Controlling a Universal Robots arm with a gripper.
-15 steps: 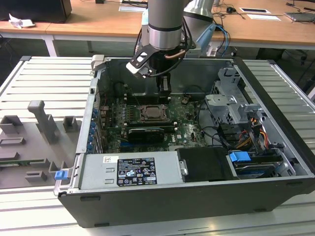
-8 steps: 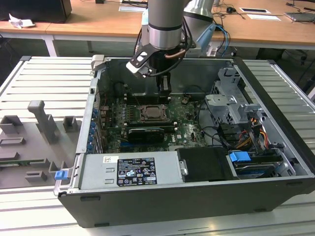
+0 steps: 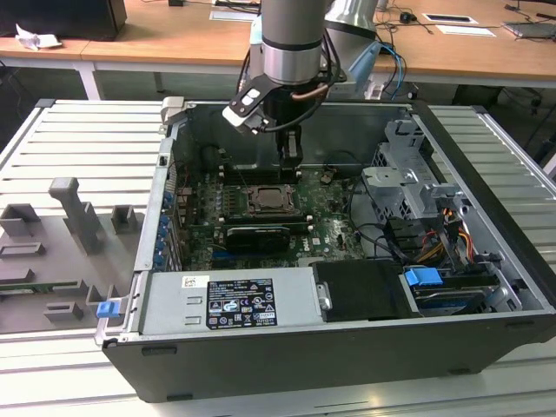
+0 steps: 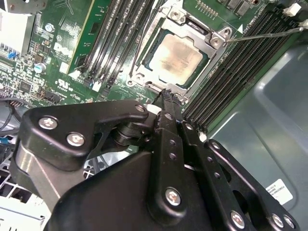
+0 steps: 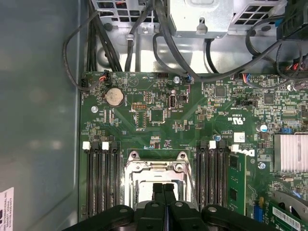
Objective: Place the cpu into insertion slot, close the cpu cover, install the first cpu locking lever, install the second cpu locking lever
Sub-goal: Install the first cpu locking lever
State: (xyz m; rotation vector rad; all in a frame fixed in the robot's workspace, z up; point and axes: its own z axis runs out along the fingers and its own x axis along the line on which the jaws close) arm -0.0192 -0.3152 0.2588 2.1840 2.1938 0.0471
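1. Starting with the exterior view: shows an open computer case (image 3: pixel 347 347) lying on a ribbed metal table (image 3: pixel 69 148), with the arm (image 3: pixel 295 52) coming down into it from above. Finds the claw (image 3: pixel 291 159) upright, long axis vertical, tips aimed down at the green board (image 3: pixel 326 208). Puts those tips at the far edge of the socket (image 3: pixel 269 201) near the board's middle. Gives no sure sign of contact between tips and board.
2. Turning to the second wrist view: shows the chip (image 4: pixel 177 57) lying flat in the socket, dull metal top up. Square, so no long side; edges parallel to the black memory slots (image 4: pixel 250 62) flanking it. Shows the cover plate (image 4: pixel 146 55) down flat around the chip, the metal top framed by the cutout. Picks out a thin wire lever (image 4: pixel 262 34) reaching from one socket corner out across the memory slots, long axis crossing them at a slant. Shows the claw's fingers (image 4: pixel 166 125) pressed together with nothing between them, tip just beside the socket's near edge.
3. Ending with the first wrist view: shows both black fingers pressed tight together, empty, over the middle of the socket. Finds the cover plate's silvery edge just past the tips, and memory slots on both sides running the same way as the fingers. Farther along the board, picks out a coin battery (image 5: pixel 114 96) and dark cables (image 5: pixel 106 45) past the board's edge.
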